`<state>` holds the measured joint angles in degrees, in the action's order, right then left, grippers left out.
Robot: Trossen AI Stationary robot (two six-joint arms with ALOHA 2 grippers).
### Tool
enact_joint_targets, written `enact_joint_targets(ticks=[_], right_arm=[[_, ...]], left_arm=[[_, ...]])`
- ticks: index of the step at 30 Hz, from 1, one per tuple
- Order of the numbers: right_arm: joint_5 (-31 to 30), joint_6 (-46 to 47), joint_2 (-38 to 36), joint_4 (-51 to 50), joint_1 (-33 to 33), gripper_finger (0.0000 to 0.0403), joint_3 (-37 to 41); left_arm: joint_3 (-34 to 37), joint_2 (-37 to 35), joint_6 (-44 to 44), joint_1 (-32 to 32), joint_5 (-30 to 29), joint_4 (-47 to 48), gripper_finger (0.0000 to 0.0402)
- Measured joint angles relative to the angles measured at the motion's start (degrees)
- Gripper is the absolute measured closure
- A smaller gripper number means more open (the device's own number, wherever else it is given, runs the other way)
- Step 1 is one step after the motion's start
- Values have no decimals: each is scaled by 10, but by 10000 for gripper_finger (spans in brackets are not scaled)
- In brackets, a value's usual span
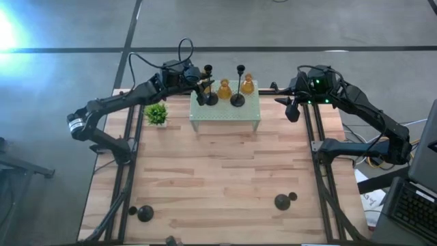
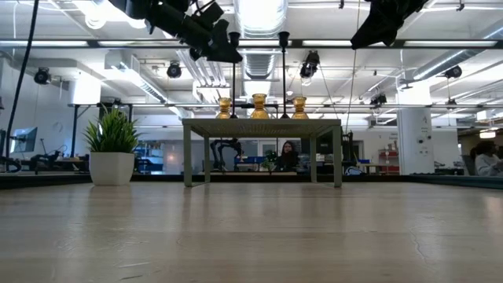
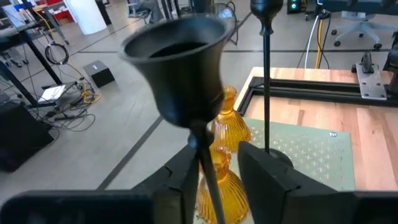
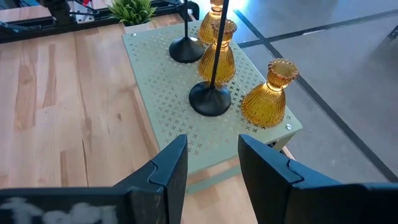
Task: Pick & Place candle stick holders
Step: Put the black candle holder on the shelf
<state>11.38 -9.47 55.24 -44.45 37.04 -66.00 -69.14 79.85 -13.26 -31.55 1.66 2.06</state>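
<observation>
Three ribbed amber glass holders (image 4: 268,93)

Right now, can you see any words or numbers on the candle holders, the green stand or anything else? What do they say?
There is no text that can be read.
black candle stick holders: no words or numbers.
amber holders: none.
mint-green stand: only a punched pattern of holes, no letters.
Papers by the table's right edge: too small to read.

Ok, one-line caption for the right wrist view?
Open right tool faces the mint-green stand, which holds two black candle holders and amber holders.
</observation>
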Motion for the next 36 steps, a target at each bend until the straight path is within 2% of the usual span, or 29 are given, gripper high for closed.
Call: enact_joint_targets(ticks=[10,18,29,36], right_arm=[[0,0,0,0,0,269,0],[0,0,0,0,0,278,0],[0,-1,0,-3,0,263,0],[0,0,0,-11,0,259,0]], left_arm=[[0,0,1,-6,-4,-5,193],[0,-6,0,-10,-13,26,135],[0,-73,-3,-10,-6,142,126],[1,-118,8,-1,51,258,128]])
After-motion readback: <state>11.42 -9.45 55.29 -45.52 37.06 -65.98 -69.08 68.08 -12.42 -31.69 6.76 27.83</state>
